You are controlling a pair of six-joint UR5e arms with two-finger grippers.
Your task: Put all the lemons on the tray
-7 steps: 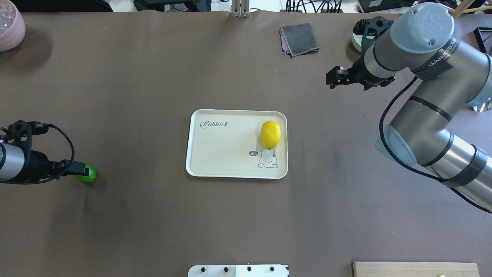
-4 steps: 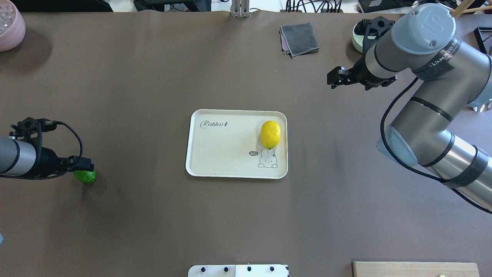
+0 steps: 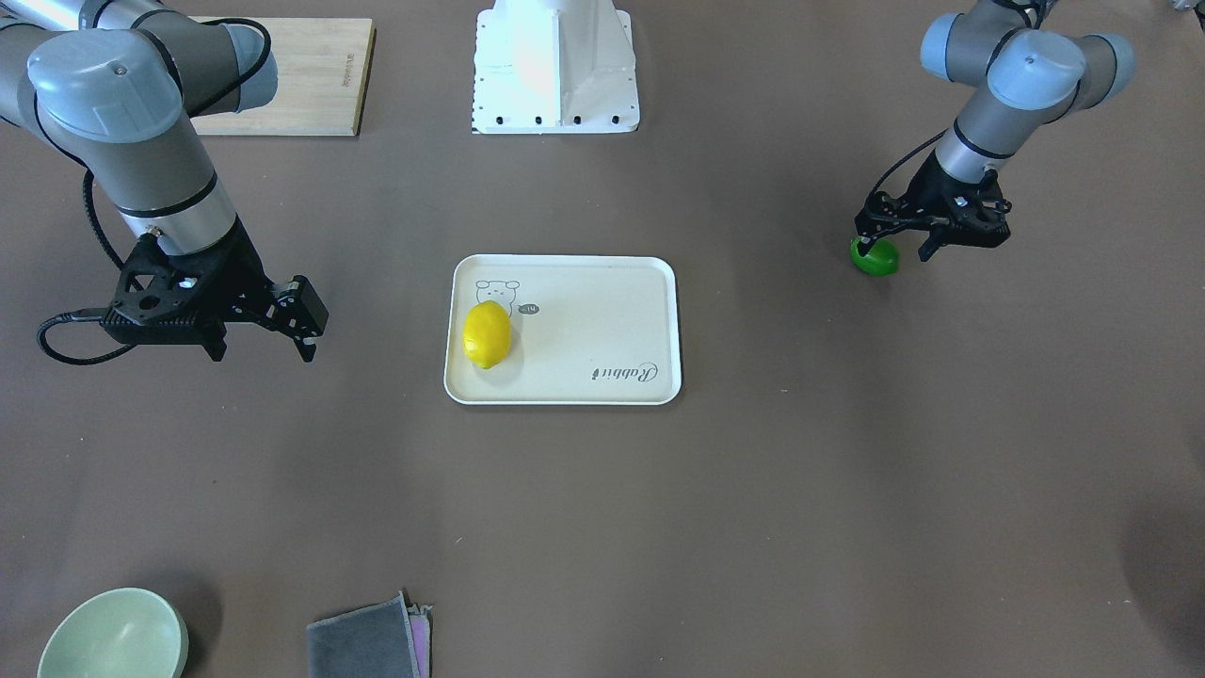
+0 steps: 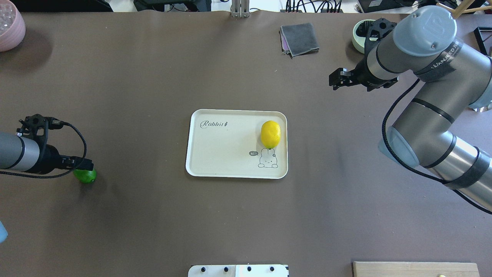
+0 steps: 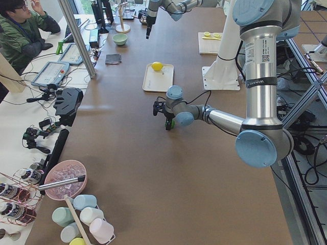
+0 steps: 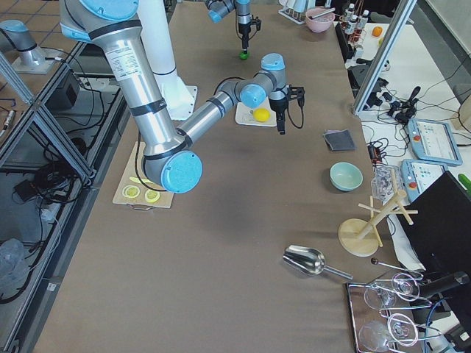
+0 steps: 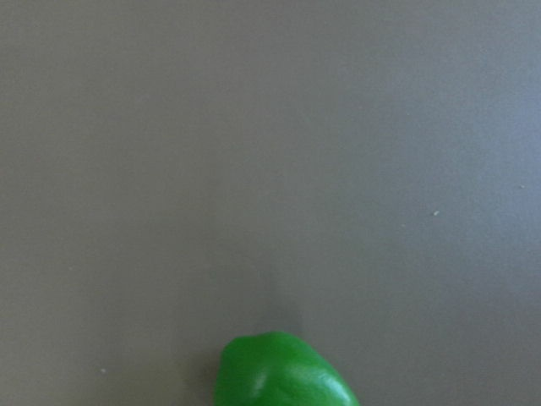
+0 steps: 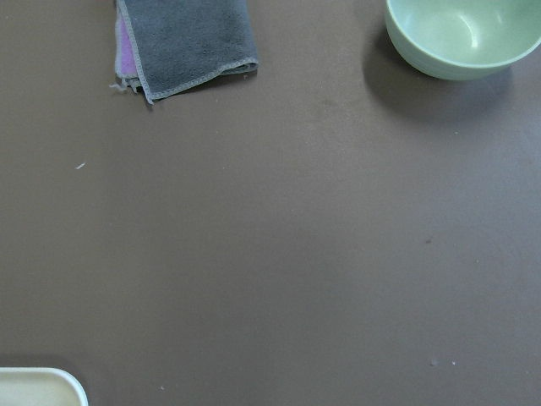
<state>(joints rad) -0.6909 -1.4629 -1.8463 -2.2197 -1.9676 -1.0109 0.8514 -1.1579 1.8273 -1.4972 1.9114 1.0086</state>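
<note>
The left gripper (image 3: 895,249) has sunk lower over the green lemon (image 4: 86,176), which lies on the table well apart from the tray (image 4: 223,146). The right gripper (image 4: 336,78) has stayed still, away from the yellow lemon (image 4: 270,134), which lies on the tray. Only the front view shows that both grippers' jaws stand spread, with one left fingertip above the green lemon.

In the overhead view the green lemon (image 4: 87,177) is half covered by the left tool (image 4: 85,167). Whether the fingers touch it cannot be told. The left wrist view cuts the fruit off at its bottom edge, and the tool's own fingertips lie outside that picture. In the right wrist view, beyond the right tool (image 4: 333,81), the pale green bowl (image 8: 461,38) and grey cloth (image 8: 186,42) run past the top edge. Only a corner of the tray (image 8: 38,385) shows. In both side views the tools are too small to read.
</note>
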